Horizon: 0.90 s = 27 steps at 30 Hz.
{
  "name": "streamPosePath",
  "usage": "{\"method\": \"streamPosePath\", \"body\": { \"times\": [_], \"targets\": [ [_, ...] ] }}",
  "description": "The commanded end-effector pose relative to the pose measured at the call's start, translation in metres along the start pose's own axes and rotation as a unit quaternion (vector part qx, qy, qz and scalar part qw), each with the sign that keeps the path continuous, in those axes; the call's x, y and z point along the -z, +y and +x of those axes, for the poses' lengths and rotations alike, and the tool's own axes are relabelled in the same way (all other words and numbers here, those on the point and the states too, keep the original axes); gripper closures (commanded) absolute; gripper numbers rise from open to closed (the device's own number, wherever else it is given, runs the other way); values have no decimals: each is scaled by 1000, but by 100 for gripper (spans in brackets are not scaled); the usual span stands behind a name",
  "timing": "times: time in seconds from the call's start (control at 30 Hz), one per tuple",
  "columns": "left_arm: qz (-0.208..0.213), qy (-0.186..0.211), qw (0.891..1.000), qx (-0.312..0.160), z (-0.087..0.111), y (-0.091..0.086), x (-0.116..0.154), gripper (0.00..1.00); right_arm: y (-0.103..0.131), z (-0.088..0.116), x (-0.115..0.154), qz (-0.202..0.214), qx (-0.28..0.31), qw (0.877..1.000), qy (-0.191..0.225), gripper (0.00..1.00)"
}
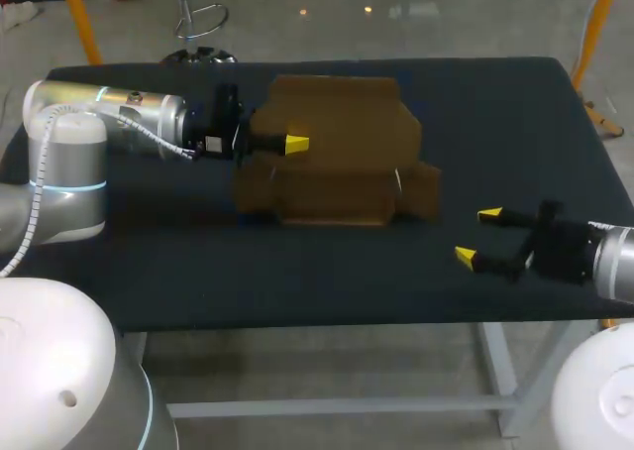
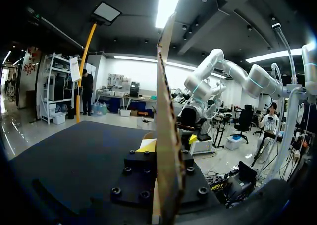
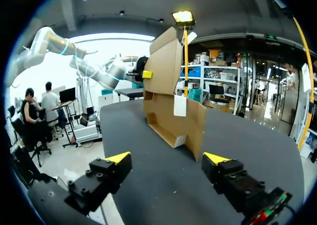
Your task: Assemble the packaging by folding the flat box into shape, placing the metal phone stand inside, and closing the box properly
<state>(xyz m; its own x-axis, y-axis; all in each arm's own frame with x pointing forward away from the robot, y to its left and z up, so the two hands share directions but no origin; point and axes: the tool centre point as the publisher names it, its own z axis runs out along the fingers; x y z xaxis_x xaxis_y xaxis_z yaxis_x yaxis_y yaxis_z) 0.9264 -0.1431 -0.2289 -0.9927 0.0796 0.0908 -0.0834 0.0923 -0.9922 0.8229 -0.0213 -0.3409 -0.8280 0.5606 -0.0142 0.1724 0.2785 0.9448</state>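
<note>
You have the box (image 1: 337, 168) in the middle of the head view, on the dark table (image 1: 198, 272). It is part-folded brown cardboard: a low tray-like portion sits on the table, and a broad flap (image 1: 342, 113) rises from it towards the upper centre of the frame.

Your left arm (image 1: 109, 123) comes in from the left edge. The left gripper (image 1: 287, 145) is clamped on the flap's left edge, with one yellow fingertip (image 1: 295, 145) showing on the near face. In the left wrist view the flap (image 2: 166, 111) stands edge-on between the two fingers, with a yellow tip pressed to each side of the card.

Your right gripper (image 1: 477, 236) is at the lower right of the head view, low over the table and well apart from the box. Its fingers are spread wide and hold nothing. From the right wrist view, the box (image 3: 173, 116) stands ahead of the right gripper (image 3: 167, 160), its open side facing it.
</note>
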Motion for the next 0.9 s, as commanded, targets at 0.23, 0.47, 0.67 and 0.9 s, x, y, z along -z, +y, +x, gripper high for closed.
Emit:
{"method": "streamPosePath", "body": {
  "times": [0.23, 0.47, 0.67, 0.9],
  "targets": [
    [0, 2, 1000, 0, -1, 3, -1, 100, -3, -32, -26, -7, 6, 1000, 23, 0],
    [0, 2, 1000, 0, -1, 3, -1, 100, -4, -53, -55, -7, 4, 999, 43, 0],
    [0, 2, 1000, 0, -1, 3, -1, 100, -3, -62, -73, -9, 2, 998, 58, 0],
    [0, 2, 1000, 0, -1, 3, -1, 100, 1, -70, -91, -16, 2, 998, 63, 0]
  ]
}}
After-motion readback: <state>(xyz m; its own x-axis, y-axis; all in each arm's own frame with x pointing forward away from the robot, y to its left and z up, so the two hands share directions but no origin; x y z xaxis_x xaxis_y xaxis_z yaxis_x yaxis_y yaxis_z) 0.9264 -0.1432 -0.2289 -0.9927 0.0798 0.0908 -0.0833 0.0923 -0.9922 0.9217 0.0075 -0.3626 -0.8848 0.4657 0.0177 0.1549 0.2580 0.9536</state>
